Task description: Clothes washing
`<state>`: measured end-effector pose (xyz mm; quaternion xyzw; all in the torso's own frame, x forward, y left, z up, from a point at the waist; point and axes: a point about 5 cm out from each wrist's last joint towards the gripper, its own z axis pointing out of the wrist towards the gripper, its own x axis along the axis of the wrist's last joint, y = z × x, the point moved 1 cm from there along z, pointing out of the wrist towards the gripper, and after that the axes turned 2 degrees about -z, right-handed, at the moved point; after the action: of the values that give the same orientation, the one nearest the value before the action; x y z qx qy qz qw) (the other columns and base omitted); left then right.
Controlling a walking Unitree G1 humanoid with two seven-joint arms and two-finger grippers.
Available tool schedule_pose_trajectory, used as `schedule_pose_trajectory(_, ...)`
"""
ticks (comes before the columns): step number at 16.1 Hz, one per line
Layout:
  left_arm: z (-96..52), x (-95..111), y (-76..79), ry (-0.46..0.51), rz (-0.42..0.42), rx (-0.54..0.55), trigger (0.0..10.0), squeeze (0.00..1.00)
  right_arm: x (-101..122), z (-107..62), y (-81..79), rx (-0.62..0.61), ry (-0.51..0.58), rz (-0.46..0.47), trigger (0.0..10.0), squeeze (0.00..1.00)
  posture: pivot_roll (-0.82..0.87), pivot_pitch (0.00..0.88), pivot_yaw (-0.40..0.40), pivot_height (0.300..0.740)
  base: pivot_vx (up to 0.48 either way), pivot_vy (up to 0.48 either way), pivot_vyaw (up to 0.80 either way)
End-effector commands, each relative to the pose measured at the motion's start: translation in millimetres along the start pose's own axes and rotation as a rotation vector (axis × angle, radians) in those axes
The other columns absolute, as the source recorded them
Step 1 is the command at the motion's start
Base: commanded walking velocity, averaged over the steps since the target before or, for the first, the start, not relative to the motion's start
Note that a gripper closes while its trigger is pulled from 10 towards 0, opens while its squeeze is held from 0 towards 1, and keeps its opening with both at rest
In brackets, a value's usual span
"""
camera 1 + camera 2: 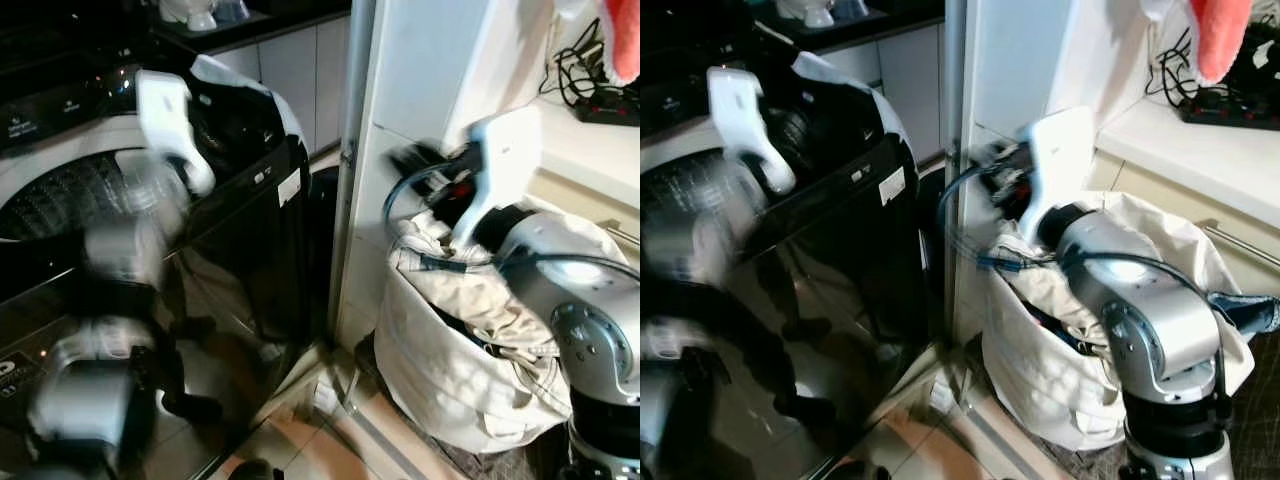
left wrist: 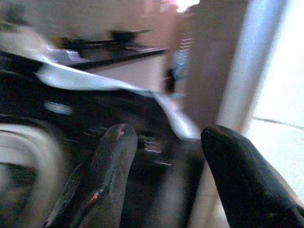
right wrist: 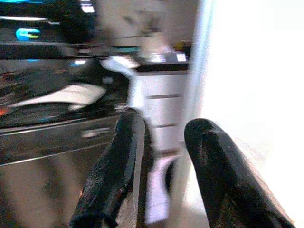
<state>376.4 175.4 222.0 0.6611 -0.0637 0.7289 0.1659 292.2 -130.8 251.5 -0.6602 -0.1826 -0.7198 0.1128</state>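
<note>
Glossy black panels front the top-loading washing machine (image 1: 250, 230) that stands on the robot's left, its lid up and its perforated steel drum (image 1: 60, 200) open to view, with a pale cloth (image 1: 245, 85) draped over its far corner. Beige floor tiles (image 1: 300, 430) run between the machine and a white wall corner (image 1: 400, 110); behind the machine stand pale cabinet doors (image 1: 295, 65) under a dark surface, and to the right a light surface (image 1: 590, 140) carries a black power strip (image 1: 610, 105) with tangled cables, a pink cloth (image 1: 622, 40) hanging above it. Against the wall corner sits a cream fabric laundry bag (image 1: 450, 370), upright with its mouth facing up, crumpled light clothes (image 1: 470, 290) and a dark item heaped inside and spilling over its rim. The left arm is blurred over the machine's open top; its left pincer (image 2: 166, 166) has its two black fingers spread well apart with nothing between them, pointing across the machine toward the wall corner. The right arm reaches over the bag's mouth, and the right pincer (image 3: 161, 166) likewise has its fingers parted and holds nothing, aimed toward the machine and the cabinet beyond. Both wrist pictures are smeared, so finer detail cannot be told.
</note>
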Motion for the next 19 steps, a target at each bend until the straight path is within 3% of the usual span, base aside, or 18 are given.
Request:
schedule_pose_trajectory(1,-11.2,4.6,23.3,0.067,-0.043,-0.14,10.0,0.0,-10.7,-1.9,17.9,-0.145,-0.078,-0.061,10.0,0.0,-0.02,0.0,0.023,0.74,0.0,0.0,0.0)
schedule_pose_trajectory(2,-28.3,-13.5,45.1,0.021,0.0,-0.269,10.0,0.0,-29.5,-8.8,34.7,-0.25,-0.207,-0.093,10.0,0.0,-0.02,0.0,0.021,0.74,0.0,0.0,0.0)
schedule_pose_trajectory(3,-47.1,-38.5,67.0,-0.061,0.126,-0.428,10.0,0.0,-48.6,-20.8,53.6,-0.332,-0.328,-0.074,10.0,0.0,-0.02,0.0,0.021,0.74,0.0,0.0,0.0)
schedule_pose_trajectory(4,-59.1,-57.2,79.3,-0.119,0.199,-0.515,10.0,0.0,-58.6,-28.5,65.3,-0.368,-0.384,-0.062,10.0,1.0,-0.03,0.0,0.025,0.74,0.0,0.0,0.0)
schedule_pose_trajectory(5,-57.8,-63.3,85.4,-0.097,0.234,-0.501,10.0,0.0,-65.4,-30.7,69.8,-0.356,-0.415,-0.039,10.0,1.0,-0.03,0.0,0.028,0.74,0.0,0.0,0.0)
schedule_pose_trajectory(7,-51.6,-60.8,98.8,-0.076,0.14,-0.495,10.0,0.0,-79.4,-27.1,65.1,-0.244,-0.472,0.007,10.0,1.0,-0.05,0.0,0.035,0.74,0.0,0.0,0.0)
schedule_pose_trajectory(9,-60.3,-63.8,110.8,-0.126,0.104,-0.604,10.0,0.0,-107.8,-34.4,56.6,-0.078,-0.649,-0.039,10.0,1.0,-0.05,0.0,0.038,0.74,0.0,0.0,0.0)
schedule_pose_trajectory(10,-62.4,-65.6,112.5,-0.139,0.108,-0.624,10.0,0.0,-112.0,-35.2,56.0,-0.058,-0.668,-0.038,10.0,1.0,-0.06,0.0,0.04,0.74,0.0,0.0,0.0)
schedule_pose_trajectory(12,-69.4,-74.7,116.2,-0.186,0.148,-0.679,10.0,0.0,-132.3,-35.8,65.2,-0.039,-0.757,-0.141,10.0,1.0,-0.05,0.0,0.033,0.74,0.0,0.0,0.0)
schedule_pose_trajectory(15,-73.0,-74.4,115.6,-0.235,0.125,-0.717,10.0,0.0,-150.5,-29.6,70.4,0.06,-0.823,-0.192,10.0,1.0,-0.05,0.0,0.03,0.74,0.0,0.0,0.0)
schedule_pose_trajectory(18,-76.8,-73.1,114.2,-0.263,0.127,-0.744,10.0,0.0,-164.3,-23.5,84.4,0.055,-0.863,-0.296,10.0,1.0,-0.03,0.0,0.028,0.74,0.0,0.0,0.0)
schedule_pose_trajectory(19,-79.0,-73.2,114.4,-0.278,0.118,-0.761,10.0,0.0,-176.1,-22.0,87.6,0.062,-0.901,-0.301,10.0,0.21,-0.03,0.0,0.031,0.74,0.0,0.0,0.0)
